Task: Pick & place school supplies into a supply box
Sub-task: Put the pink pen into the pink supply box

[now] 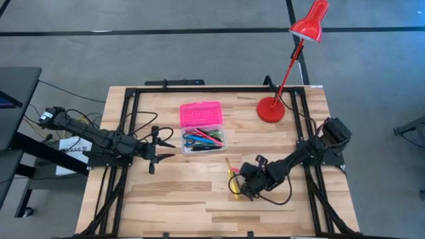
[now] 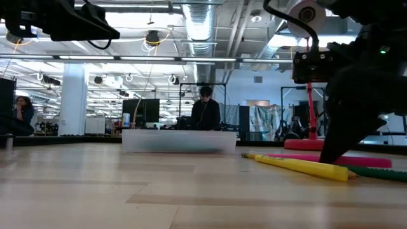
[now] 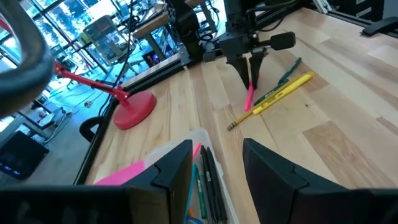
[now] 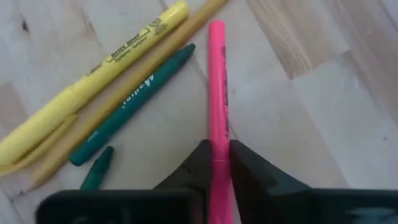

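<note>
The supply box stands at the table's middle, its pink lid (image 1: pixel 200 114) swung open behind the clear base (image 1: pixel 203 139), which holds several pens. A pink highlighter (image 4: pixel 216 81), a yellow highlighter (image 4: pixel 93 81), a green marker (image 4: pixel 134 102) and a pencil (image 4: pixel 143 74) lie side by side on the wood nearer the front right. My right gripper (image 4: pixel 216 163) is shut on the pink highlighter. My left gripper (image 3: pixel 217 168) hovers open just left of the box with nothing between its fingers. My right gripper pinches the pink highlighter's barrel (image 4: pixel 217 146) between its two fingers (image 4: pixel 198 163), partway along its length. The fingers slant steeply down from above and lie across the barrel. The highlighter lies flat on the table (image 2: pixel 343 160).
A red desk lamp stands with its base (image 1: pixel 270 109) at the back right of the table. Black rails (image 1: pixel 126 119) run along both table sides and the far edge. Bare wood lies in front of the box and along the near edge.
</note>
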You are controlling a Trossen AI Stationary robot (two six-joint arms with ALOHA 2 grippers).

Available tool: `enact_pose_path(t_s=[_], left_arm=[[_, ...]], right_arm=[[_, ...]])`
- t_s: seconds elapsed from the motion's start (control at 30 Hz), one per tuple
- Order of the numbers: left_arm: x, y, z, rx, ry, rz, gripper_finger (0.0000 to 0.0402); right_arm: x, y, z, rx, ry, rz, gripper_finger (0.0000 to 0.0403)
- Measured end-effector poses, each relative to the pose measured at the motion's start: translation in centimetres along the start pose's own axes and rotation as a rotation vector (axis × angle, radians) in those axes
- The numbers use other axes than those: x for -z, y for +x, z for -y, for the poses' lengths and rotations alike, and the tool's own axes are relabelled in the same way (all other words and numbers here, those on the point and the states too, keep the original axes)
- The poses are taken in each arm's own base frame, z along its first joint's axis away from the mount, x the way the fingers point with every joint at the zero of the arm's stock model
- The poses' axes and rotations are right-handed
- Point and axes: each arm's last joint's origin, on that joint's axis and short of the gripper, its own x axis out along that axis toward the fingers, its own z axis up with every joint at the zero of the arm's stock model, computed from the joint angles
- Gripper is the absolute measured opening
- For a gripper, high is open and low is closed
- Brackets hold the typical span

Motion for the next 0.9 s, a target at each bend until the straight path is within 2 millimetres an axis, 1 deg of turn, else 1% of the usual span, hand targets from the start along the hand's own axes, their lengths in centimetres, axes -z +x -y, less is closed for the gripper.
enact_pose_path(t_s=[0.07, 0.13, 0.33, 0.4, 0.5, 0.63, 0.77, 0.9], left_arm=[[0.0, 0.0, 0.0, 0.001, -0.003, -0.004, 0.0137], [0.1, 0.0, 0.0, 0.003, -0.007, -0.007, 0.0137], [0.2, 0.0, 0.1, 0.009, -0.027, -0.024, 0.0137], [0.2, 0.0, 0.1, 0.009, -0.029, -0.024, 0.0137], [0.2, 0.0, 0.1, 0.009, -0.035, -0.024, 0.0137], [0.3, 0.0, 0.1, 0.01, -0.037, -0.029, 0.0137], [0.3, 0.0, 0.1, 0.01, -0.037, -0.029, 0.0137], [0.3, 0.0, 0.1, 0.01, -0.036, -0.029, 0.0137]], right_arm=[[-0.2, 0.1, 0.3, 0.0, -0.022, -0.02, 0.0016], [-0.4, 0.3, 0.7, 0.011, -0.043, -0.033, 0.001], [-1.4, 0.0, 1.5, 0.051, -0.074, -0.13, 0.0031], [-1.9, -0.2, 1.6, 0.048, -0.11, -0.159, 0.0029], [-2.5, -0.6, 1.8, 0.057, -0.168, -0.202, 0.0014], [-3.6, -0.9, 2.0, 0.052, -0.207, -0.199, 0.0008], [-4.5, -1.2, 2.5, 0.083, -0.22, -0.208, 0.0015], [-5.6, -1.6, 3.0, 0.143, -0.257, -0.175, 0.001]])
